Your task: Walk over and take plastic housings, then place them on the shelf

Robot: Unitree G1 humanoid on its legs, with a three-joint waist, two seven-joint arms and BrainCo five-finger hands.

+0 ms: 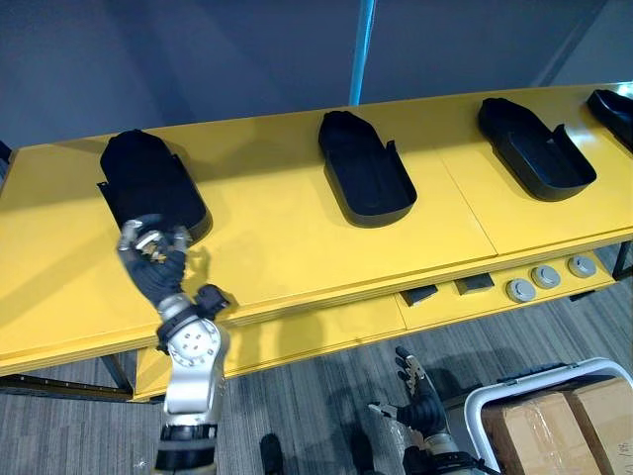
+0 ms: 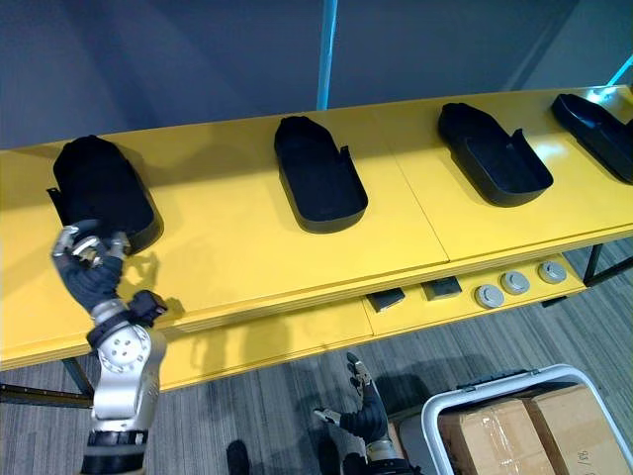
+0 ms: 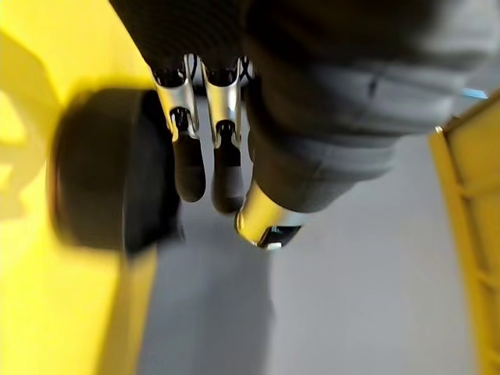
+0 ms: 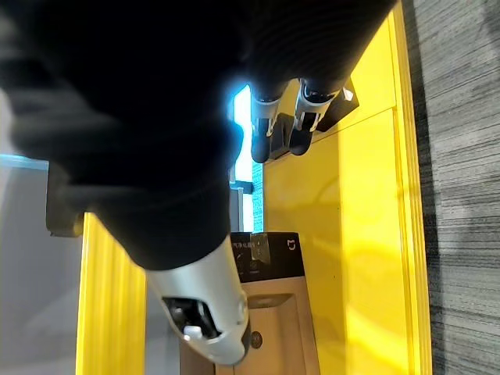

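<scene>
Several black plastic housings lie in a row on the yellow table (image 1: 277,237): one at the left (image 1: 148,178), one in the middle (image 1: 366,168), one to the right (image 1: 534,148) and one at the far right edge (image 1: 613,109). My left hand (image 1: 156,259) is raised at the near end of the leftmost housing (image 3: 101,168), back toward me. Its fingers (image 3: 191,156) are bent and curled beside the housing and hold nothing. My right hand (image 1: 420,396) hangs low over the grey floor in front of the table, its fingers (image 4: 273,125) relaxed and empty.
A lower yellow shelf under the table's front edge carries round grey parts (image 1: 544,277) and small black boxes (image 1: 420,294). A white bin (image 1: 495,401) holding cardboard boxes stands on the floor at the lower right. A blue post (image 1: 362,49) rises behind the table.
</scene>
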